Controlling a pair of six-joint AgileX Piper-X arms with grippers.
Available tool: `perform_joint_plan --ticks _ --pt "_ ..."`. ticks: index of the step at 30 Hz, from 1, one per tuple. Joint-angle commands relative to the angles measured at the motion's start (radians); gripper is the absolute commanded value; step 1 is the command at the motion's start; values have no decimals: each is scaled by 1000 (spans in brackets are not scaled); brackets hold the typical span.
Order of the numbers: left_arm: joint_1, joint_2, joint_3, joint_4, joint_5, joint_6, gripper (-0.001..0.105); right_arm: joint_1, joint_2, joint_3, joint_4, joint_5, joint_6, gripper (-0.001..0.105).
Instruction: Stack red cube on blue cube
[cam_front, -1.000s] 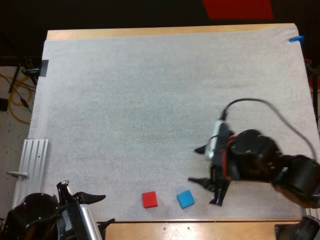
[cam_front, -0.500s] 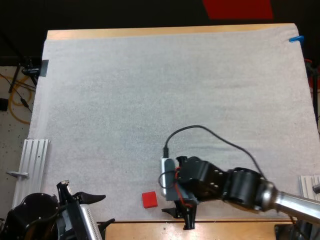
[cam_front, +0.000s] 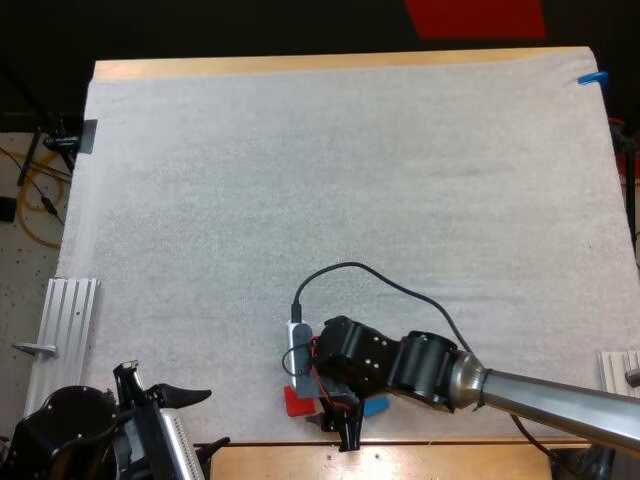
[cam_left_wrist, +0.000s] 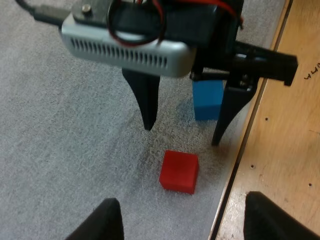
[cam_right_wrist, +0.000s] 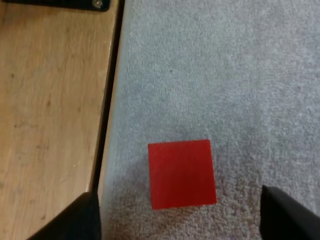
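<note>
The red cube (cam_front: 296, 401) sits on the white mat near the front edge, partly under my right arm. The blue cube (cam_front: 376, 406) is just to its right, mostly hidden by that arm. My right gripper (cam_front: 330, 428) hangs over the red cube, open. In the right wrist view the red cube (cam_right_wrist: 182, 172) lies between the spread fingers of the gripper (cam_right_wrist: 177, 192), untouched. In the left wrist view, the right gripper (cam_left_wrist: 182, 135) stands just beyond the red cube (cam_left_wrist: 179, 171), the blue cube (cam_left_wrist: 207, 99) behind it. My left gripper (cam_left_wrist: 182, 205) is open and rests at the lower left corner (cam_front: 205, 418).
The mat's front edge and the bare wooden table strip (cam_right_wrist: 50, 100) run right beside the red cube. A ribbed metal rail (cam_front: 65, 320) lies off the mat's left side. The wide mat (cam_front: 330, 200) stretches beyond the cubes.
My right arm has swept left along the front edge, from beside the blue cube, over it, to the red cube. Both cubes stay put. The left arm has not moved.
</note>
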Motion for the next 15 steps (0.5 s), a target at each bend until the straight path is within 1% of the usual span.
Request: perform_joint_plan --ticks 1,10,15 --pt "-7 2 -1 8 2 7 52 2 13 -13 -19 -9 -20 64" --pt "-7 2 -1 8 2 7 52 34 98 -12 -80 -11 -18 64" --pt "-7 2 -1 8 2 7 52 40 168 -12 -114 60 -18 64"
